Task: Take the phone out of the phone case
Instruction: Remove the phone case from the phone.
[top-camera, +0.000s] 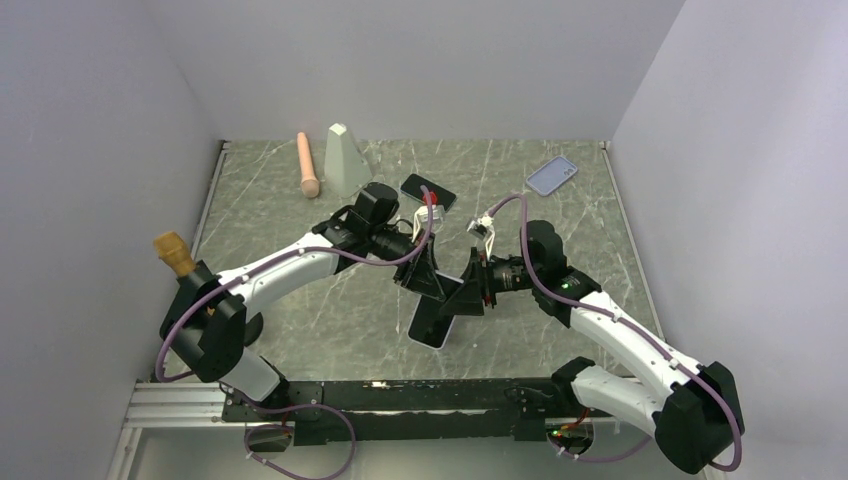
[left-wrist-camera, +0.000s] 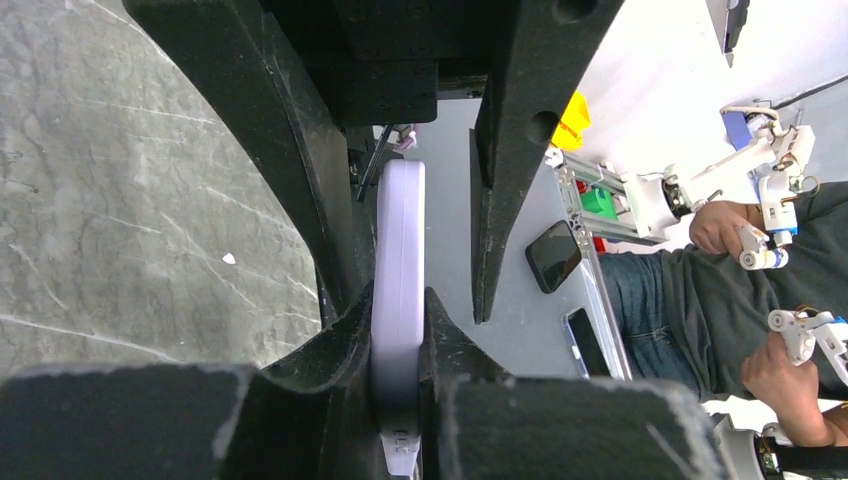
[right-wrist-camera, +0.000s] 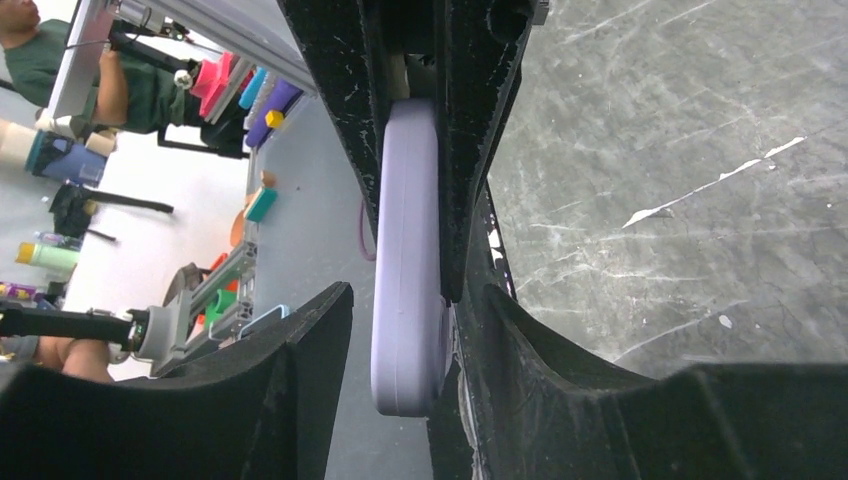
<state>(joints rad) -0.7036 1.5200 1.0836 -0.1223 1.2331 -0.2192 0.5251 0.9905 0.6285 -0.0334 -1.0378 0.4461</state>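
The lavender phone case (top-camera: 428, 338) hangs tilted above the middle of the table, and the dark face of the phone (top-camera: 438, 316) shows inside it. My left gripper (top-camera: 424, 283) is shut on the case's upper part. In the left wrist view both pads press the case's (left-wrist-camera: 400, 230) flat sides around my left gripper (left-wrist-camera: 398, 335). My right gripper (top-camera: 468, 294) comes in from the right. In its wrist view my right gripper (right-wrist-camera: 410, 300) straddles the case's edge (right-wrist-camera: 405, 200). The right finger (right-wrist-camera: 520, 340) and the left finger (right-wrist-camera: 310, 330) both stand off with a gap.
A second black phone (top-camera: 428, 190) lies behind the grippers. A pale blue case (top-camera: 552, 175) lies at the back right. A peach cylinder (top-camera: 308, 165) and a grey tapered block (top-camera: 345, 158) stand at the back left. A brown object (top-camera: 175, 253) sits by the left wall.
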